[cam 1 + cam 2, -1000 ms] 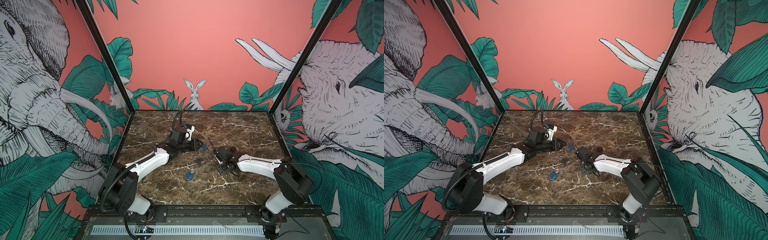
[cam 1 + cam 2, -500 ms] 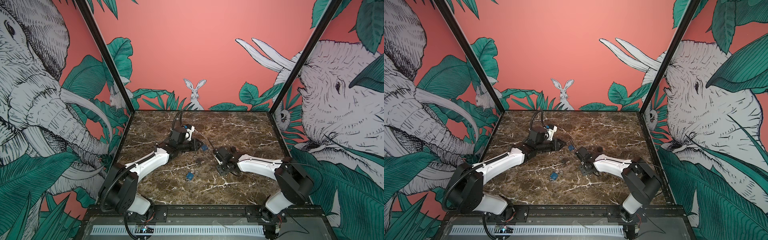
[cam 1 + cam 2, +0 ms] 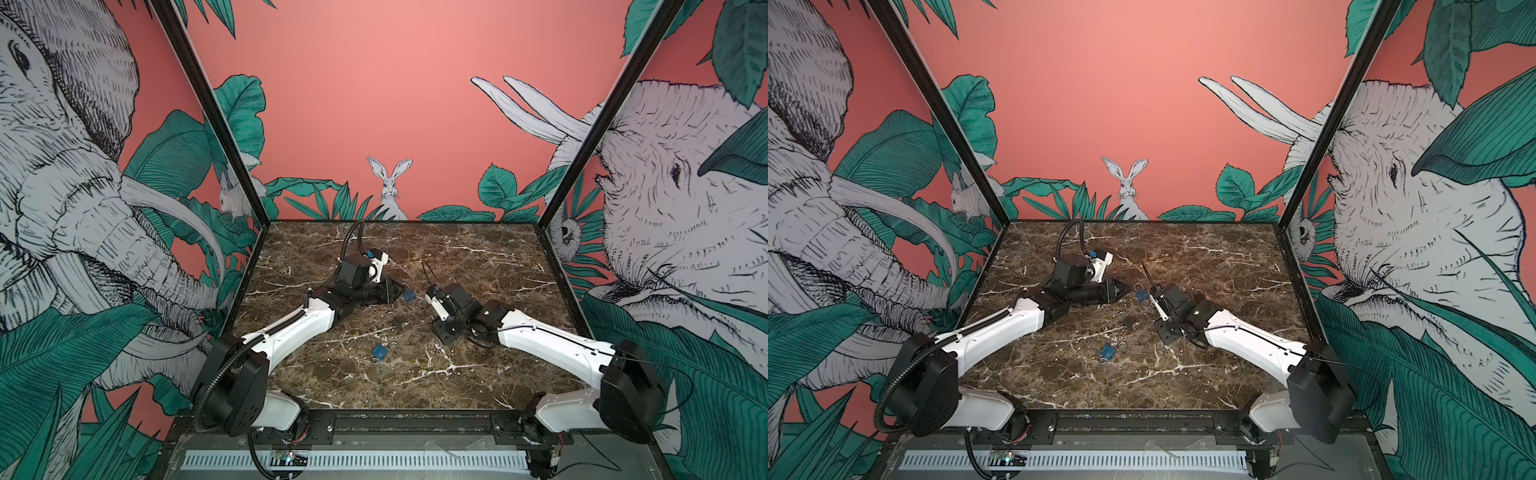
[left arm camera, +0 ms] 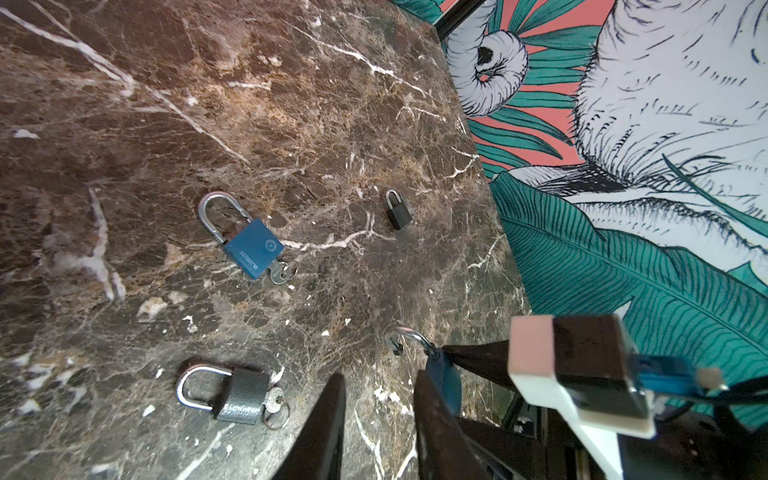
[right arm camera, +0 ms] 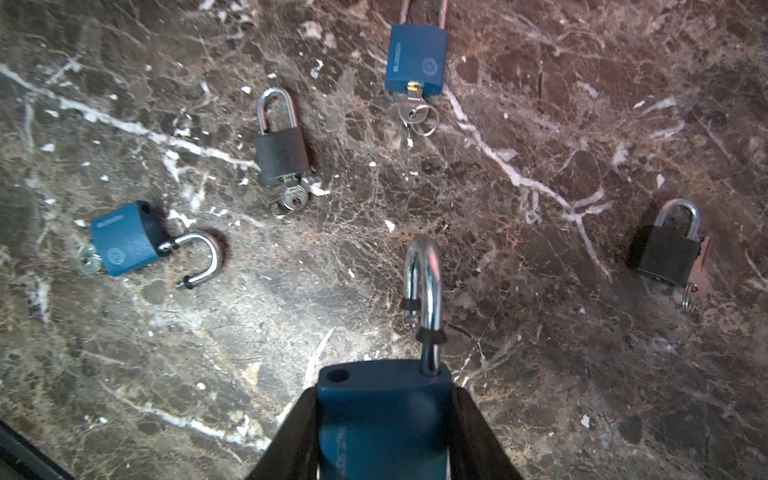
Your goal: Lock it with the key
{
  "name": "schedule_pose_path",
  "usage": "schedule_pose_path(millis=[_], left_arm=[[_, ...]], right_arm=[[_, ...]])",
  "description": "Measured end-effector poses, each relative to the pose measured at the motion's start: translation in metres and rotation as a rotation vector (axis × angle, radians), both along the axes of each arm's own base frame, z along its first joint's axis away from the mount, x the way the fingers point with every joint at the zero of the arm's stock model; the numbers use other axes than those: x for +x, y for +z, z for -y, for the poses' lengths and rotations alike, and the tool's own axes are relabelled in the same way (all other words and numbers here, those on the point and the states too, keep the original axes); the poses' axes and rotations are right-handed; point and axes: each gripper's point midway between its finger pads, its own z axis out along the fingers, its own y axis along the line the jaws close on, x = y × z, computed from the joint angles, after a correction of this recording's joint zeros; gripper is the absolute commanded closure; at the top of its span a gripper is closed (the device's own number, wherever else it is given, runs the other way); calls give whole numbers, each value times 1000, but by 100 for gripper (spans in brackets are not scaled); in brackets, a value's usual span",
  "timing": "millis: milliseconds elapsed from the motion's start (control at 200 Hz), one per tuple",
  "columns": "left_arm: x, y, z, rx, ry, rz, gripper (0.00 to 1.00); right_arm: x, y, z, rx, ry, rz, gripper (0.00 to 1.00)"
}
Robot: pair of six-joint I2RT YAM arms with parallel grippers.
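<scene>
Blue padlock (image 5: 382,419) — snug inside right tool (image 5: 384,397)

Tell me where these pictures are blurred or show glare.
Right wrist view: the held blue padlock is out of focus, its shackle glints. Left wrist view: the jaws are dark and soft, the grey padlock sharp. In both top views the table is sharp.

Blue padlock (image 5: 382,399) in end effector (image 5: 383,419), shackle (image 5: 423,278) open
</scene>
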Motion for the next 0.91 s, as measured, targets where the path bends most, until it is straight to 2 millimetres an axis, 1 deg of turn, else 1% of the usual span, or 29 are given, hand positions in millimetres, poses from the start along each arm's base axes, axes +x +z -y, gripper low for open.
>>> schedule_pose_path(millis=[100,185,320,465,585,745,905], left_arm=[[-7,0,4,-13,-41,-16,70],[-16,-5,10,-17,-86,-43,70],[-37,-19,30,-16,-185,-108,70],[-54,-31,43,-24,-248,-179,69],[-56,-30,46,-45,-259,-197,68],[-55,-26,51,-77,-265,-198,66],[-55,-35,55,-80,-268,-231,66]], right_arm=[[-1,7,-5,13,15,6,86],[-3,14,-10,21,32,12,86],[-5,26,-22,41,61,30,86],[-8,34,-31,55,86,46,86],[-9,35,-35,50,97,50,86],[-11,31,-37,35,106,45,86],[-12,28,-38,18,109,48,86]])
